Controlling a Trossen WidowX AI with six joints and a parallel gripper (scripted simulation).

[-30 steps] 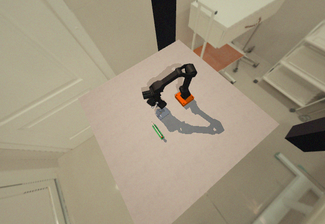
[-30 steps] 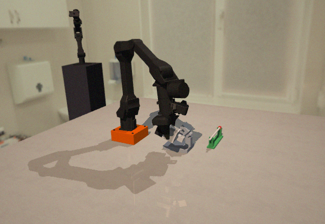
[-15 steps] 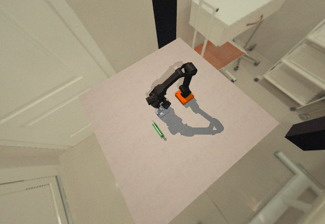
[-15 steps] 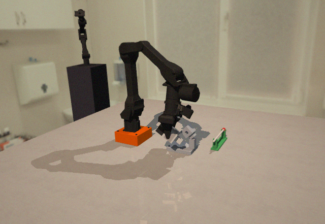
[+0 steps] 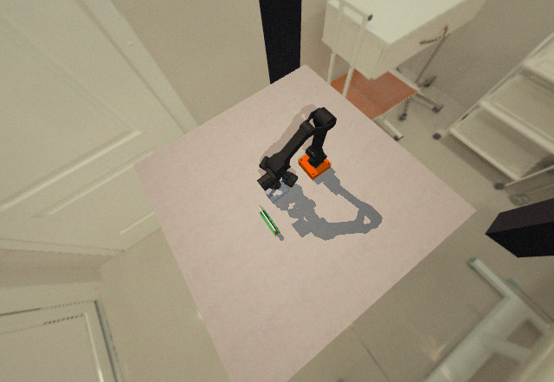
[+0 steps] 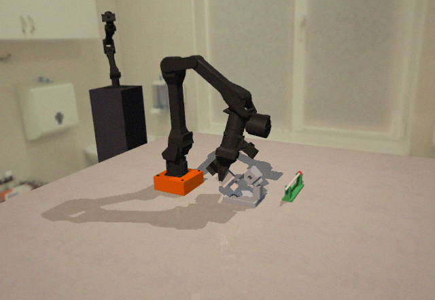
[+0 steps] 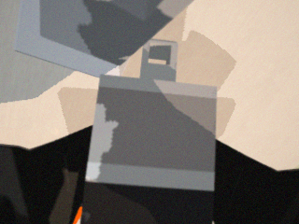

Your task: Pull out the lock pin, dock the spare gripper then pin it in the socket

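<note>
My gripper (image 6: 222, 178) (image 7: 149, 132) is shut on the spare gripper (image 6: 224, 179) (image 7: 154, 126), a pale grey block, held above the table. Its narrow spigot (image 7: 159, 72) with a square cross hole is in plain view in the wrist view, outside the socket. The blue-grey mount (image 5: 280, 196) (image 6: 242, 201) (image 7: 58, 58) stands close beside it, its tilted socket (image 6: 253, 175) showing a dark hole and no pin. The white lock pin (image 5: 268, 219) (image 6: 292, 181) with a red end lies along the green rack (image 6: 294, 194), away from the mount. The arm hides part of the mount in the top view.
The orange arm base (image 5: 312, 167) (image 6: 175, 184) stands behind the mount. The mount's raised socket part is close to the held spare gripper. The green rack stands apart, beyond the mount from the arm base. Dark pillars stand off the table.
</note>
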